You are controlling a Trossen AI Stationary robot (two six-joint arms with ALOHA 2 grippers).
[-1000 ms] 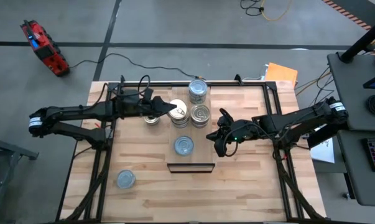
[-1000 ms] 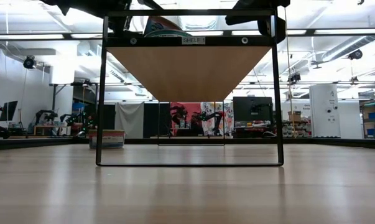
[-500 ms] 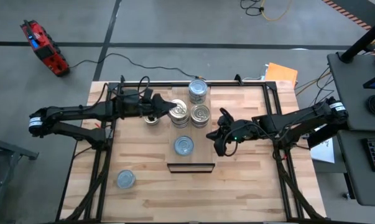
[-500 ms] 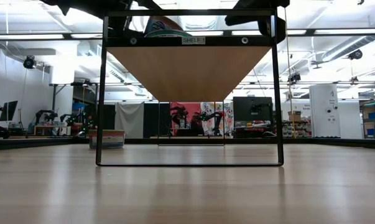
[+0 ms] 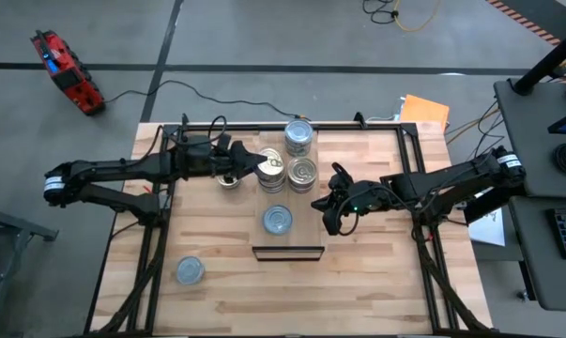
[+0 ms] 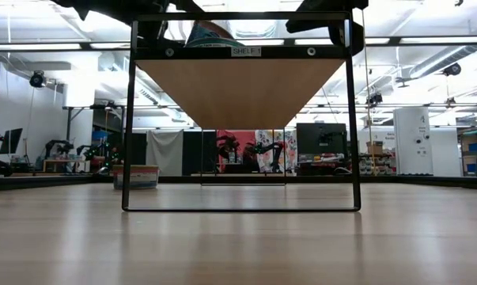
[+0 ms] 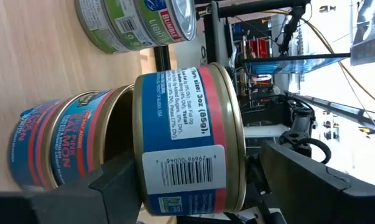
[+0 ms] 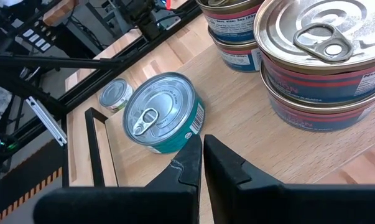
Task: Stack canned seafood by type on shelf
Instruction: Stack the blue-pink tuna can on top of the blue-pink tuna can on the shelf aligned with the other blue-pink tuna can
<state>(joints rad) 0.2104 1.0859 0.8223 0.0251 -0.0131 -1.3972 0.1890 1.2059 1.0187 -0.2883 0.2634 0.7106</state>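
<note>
A pale-topped tin (image 5: 190,270) lies alone on the wooden counter (image 5: 376,272). On the light-wood shelf (image 5: 306,214) sits a teal tin (image 5: 277,221). Beside it the right gripper (image 5: 330,218) hovers, jaws closed. Farther back, the left gripper (image 5: 259,165) has its jaws gripping a blue-and-red salmon tin (image 7: 187,140) above the gold-topped stacks (image 5: 301,172).

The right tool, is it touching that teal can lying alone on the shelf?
Apart. The right wrist view shows bare shelf between the shut right tool and the teal can; the high view agrees.
</note>
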